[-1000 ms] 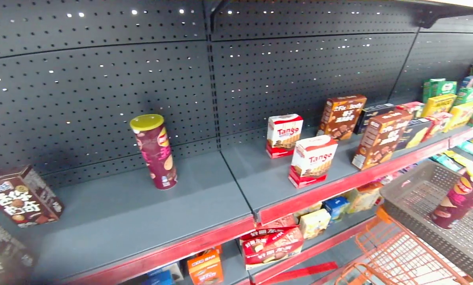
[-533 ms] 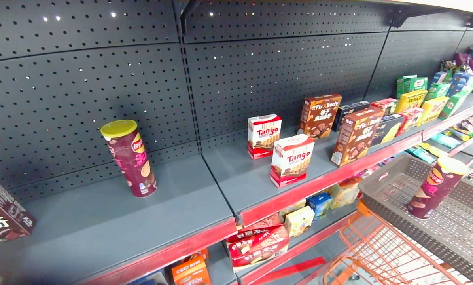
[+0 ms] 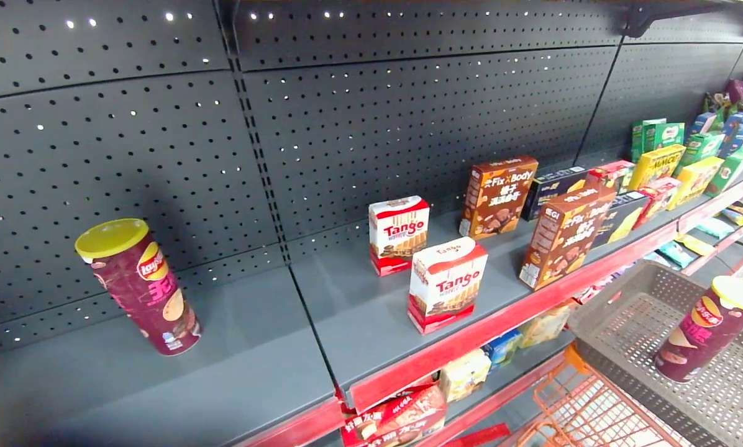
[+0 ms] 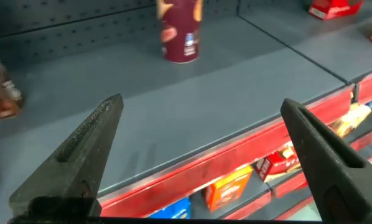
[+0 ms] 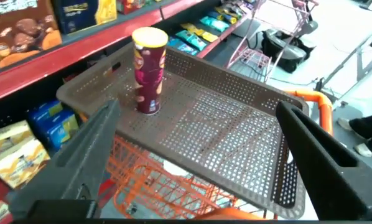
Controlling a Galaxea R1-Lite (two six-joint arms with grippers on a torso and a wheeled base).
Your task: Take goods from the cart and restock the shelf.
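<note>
Chip canister (image 3: pixel 707 338), yellow-lidded, stands upright in the cart's brown basket (image 3: pixel 626 292), close to its shelf-side rim and not yet picked. The right gripper (image 5: pixel 196 107) hangs above that basket, fingers spread wide and empty. The left gripper (image 4: pixel 201 104), likewise spread, hovers at the shelf's red front edge (image 3: pixel 446 357). A matching canister (image 3: pixel 138 285) already stands near the shelf's back panel, so restocking looks about half done.
</note>
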